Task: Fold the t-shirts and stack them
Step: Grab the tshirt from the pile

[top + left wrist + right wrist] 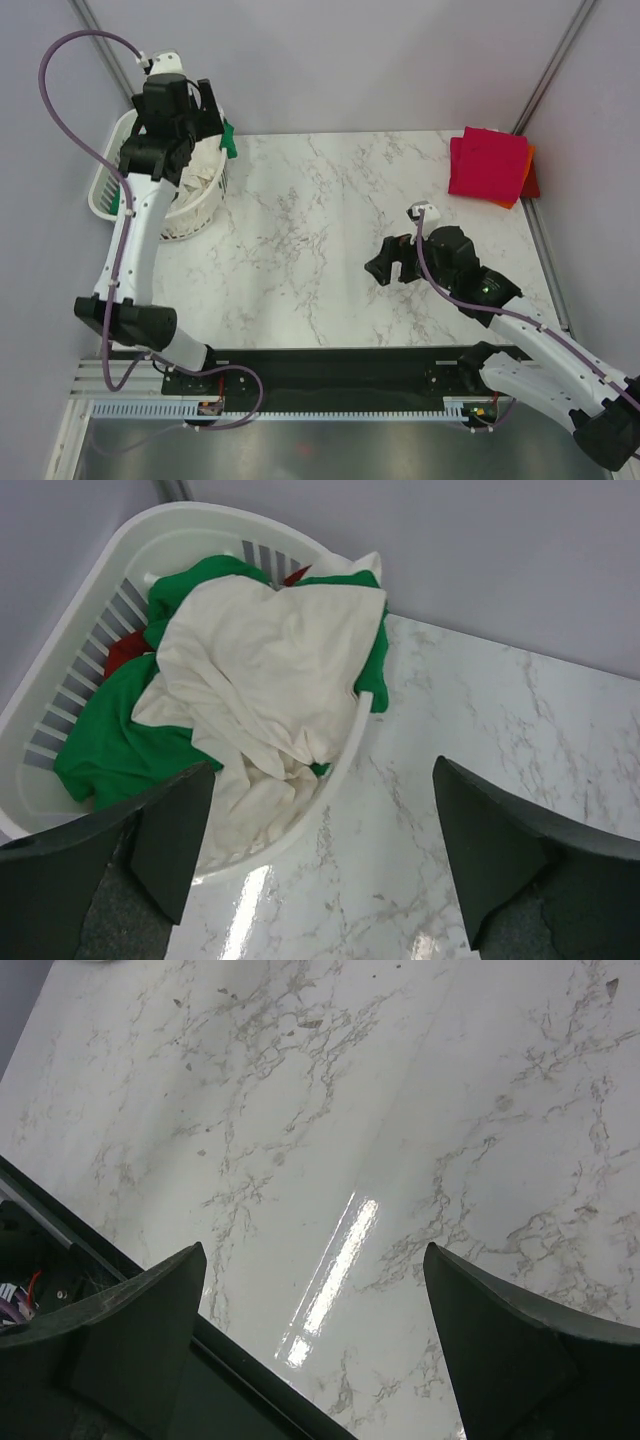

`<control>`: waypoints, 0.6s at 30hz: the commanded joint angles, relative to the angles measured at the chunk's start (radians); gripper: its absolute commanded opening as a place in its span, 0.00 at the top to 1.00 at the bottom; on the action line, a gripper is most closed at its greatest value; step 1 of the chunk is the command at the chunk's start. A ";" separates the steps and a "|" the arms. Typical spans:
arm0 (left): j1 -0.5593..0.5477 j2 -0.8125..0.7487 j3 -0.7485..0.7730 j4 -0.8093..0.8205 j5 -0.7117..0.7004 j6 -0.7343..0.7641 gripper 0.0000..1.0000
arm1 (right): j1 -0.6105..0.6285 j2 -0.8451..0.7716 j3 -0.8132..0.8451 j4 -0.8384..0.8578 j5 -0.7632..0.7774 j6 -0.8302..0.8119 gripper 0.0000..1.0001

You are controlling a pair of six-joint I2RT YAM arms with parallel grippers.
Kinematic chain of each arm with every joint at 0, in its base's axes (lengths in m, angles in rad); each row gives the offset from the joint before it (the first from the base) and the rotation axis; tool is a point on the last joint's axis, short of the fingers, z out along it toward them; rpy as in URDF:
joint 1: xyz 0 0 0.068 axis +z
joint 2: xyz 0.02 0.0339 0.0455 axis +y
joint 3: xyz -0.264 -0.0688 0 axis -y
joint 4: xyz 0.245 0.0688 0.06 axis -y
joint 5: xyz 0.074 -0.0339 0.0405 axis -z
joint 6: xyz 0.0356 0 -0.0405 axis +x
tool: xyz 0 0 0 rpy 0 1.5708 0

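- Laundry basket point(100, 570) is taken as the reference point. It stands at the far left corner of the table point(300, 220).
- Done so far: three shirts are seen folded and stacked well apart from the basket, at the opposite far corner. A crimson-pink shirt point(487, 165) lies on top and an orange and a dark red shirt point(527, 160) show at the edges beneath it.
- Left to do: a cream-white shirt point(270, 660) is heaped loosely on top inside the basket. A green shirt point(110, 740) is bunched under and around it, and a bit of it hangs over the basket's rim. A scrap of red cloth point(125, 650) is glimpsed deeper in. None of these is folded. By this count the task is judged to be partly done, perhaps about half.
- Left gripper point(322, 780) is held above the basket's table-side rim, fingers spread wide, nothing between them.
- Right gripper point(315, 1255) is poised over bare marble well away from the basket, fingers likewise spread and empty.
- No brand, label or readable writing is found in any view.
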 commanded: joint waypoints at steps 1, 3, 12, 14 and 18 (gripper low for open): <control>0.104 0.119 0.089 0.017 0.048 -0.063 0.02 | 0.004 -0.024 0.003 -0.038 -0.034 -0.026 0.02; 0.149 0.200 0.121 0.019 0.088 -0.089 0.07 | 0.004 -0.021 0.003 -0.057 -0.037 -0.028 0.02; 0.187 0.537 0.351 0.020 0.226 -0.063 0.20 | 0.004 0.025 -0.012 -0.054 -0.041 -0.023 0.02; 0.189 0.601 0.389 0.020 0.241 -0.065 0.22 | 0.004 0.051 -0.011 -0.054 -0.036 -0.025 0.02; 0.218 0.670 0.408 0.022 0.252 -0.077 0.26 | 0.003 0.087 -0.014 -0.054 -0.028 -0.026 0.02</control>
